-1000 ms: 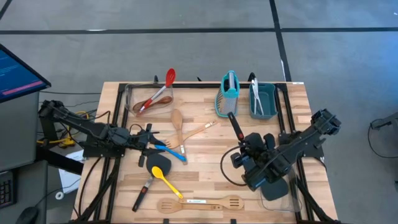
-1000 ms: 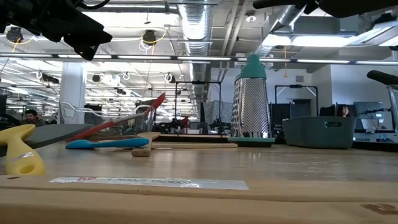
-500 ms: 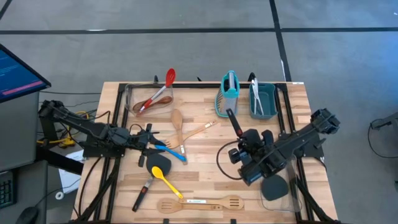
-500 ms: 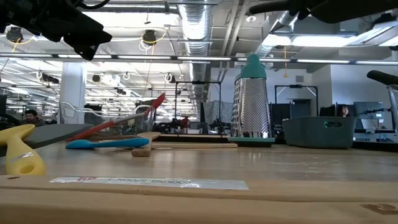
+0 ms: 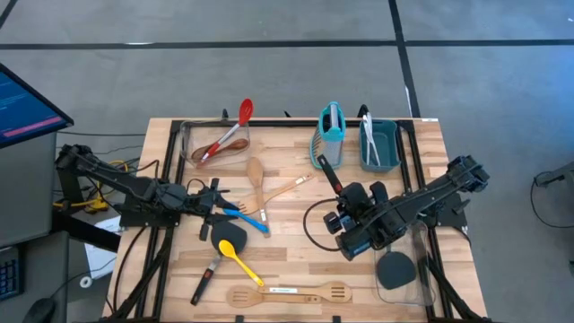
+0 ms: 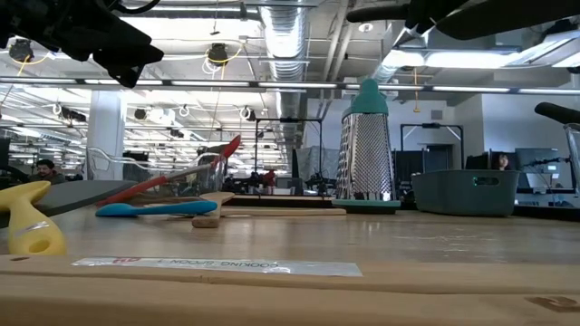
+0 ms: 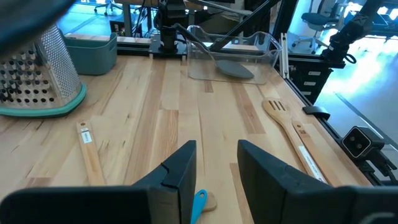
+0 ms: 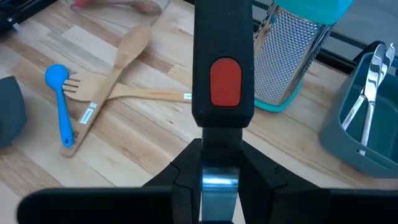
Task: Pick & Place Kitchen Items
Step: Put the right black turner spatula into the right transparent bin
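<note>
The right gripper (image 8: 214, 177) clenched a black spatula (image 5: 328, 173) near the grater (image 5: 329, 135); swinging carelessly, its handle might topple that. The left gripper (image 7: 214, 163) waited open at the bench's left edge.

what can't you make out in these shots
- Held tool: the right gripper hides its working end in the right wrist view; the arm covers it in the high view.
- Cutlery in the teal bin: too small to count in the high view.
- Left gripper: open; blue spoon mostly behind its fingers.

Open-plan lab: exposed ceiling ducts (image 6: 299, 36), monitor (image 5: 27, 103), concrete floor.
</note>
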Controlling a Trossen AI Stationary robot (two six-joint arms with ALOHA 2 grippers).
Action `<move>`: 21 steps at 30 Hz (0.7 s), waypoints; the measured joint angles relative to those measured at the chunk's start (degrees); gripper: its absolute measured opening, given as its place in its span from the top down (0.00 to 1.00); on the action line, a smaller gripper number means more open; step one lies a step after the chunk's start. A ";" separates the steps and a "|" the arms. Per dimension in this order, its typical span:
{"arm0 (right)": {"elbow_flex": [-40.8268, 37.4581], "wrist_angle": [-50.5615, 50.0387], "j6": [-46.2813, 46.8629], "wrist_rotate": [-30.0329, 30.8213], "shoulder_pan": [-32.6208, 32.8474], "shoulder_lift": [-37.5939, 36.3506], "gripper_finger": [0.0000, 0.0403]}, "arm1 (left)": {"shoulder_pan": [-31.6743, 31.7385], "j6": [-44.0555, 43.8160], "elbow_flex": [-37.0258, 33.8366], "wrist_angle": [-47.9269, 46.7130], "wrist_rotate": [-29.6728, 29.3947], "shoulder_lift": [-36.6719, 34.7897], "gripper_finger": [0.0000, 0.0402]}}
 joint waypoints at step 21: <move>0.00 -2.80 7.47 -3.50 3.47 0.00 0.84 | 0.00 0.00 -0.02 0.00 0.09 0.00 0.74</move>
